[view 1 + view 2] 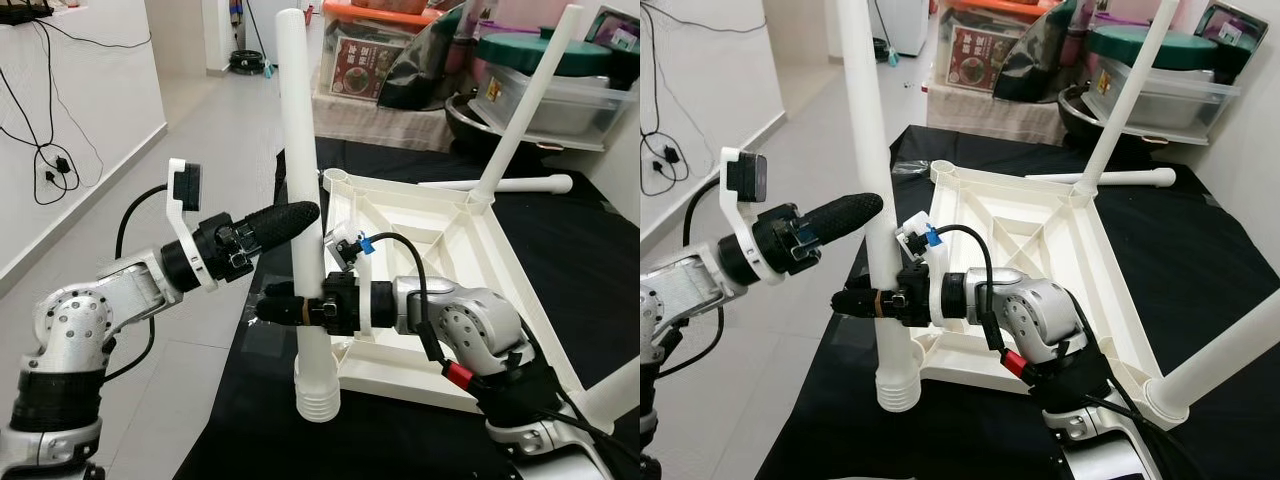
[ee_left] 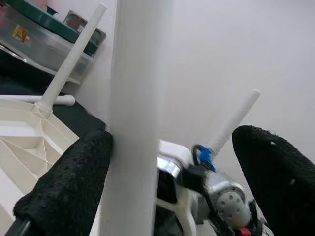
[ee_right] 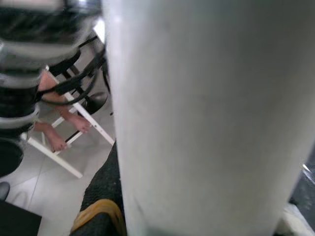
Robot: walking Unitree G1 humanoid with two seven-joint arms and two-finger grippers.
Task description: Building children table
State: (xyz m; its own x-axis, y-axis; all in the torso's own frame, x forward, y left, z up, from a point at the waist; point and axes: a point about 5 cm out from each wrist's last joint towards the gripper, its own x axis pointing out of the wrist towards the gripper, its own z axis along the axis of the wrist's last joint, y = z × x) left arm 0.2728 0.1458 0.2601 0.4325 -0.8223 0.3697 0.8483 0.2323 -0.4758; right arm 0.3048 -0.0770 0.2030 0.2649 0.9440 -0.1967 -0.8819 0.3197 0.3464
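Both eye views look forward and down at the upturned table (image 1: pixel 430 270). Each wrist view sits close against the white leg (image 2: pixel 135 118), the right perhaps touching it.

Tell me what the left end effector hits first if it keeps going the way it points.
The white table leg. The left end effector is open and its fingers straddle the upright leg, with one finger already against it. Depth is hard to judge, but nothing else lies between.

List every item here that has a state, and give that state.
held table leg: upright, threaded end down, not yet attached
right gripper: shut on held table leg
left gripper: open, around the leg higher up
tabletop: upside down on black cloth
far corner leg: screwed in
loose leg: lying flat
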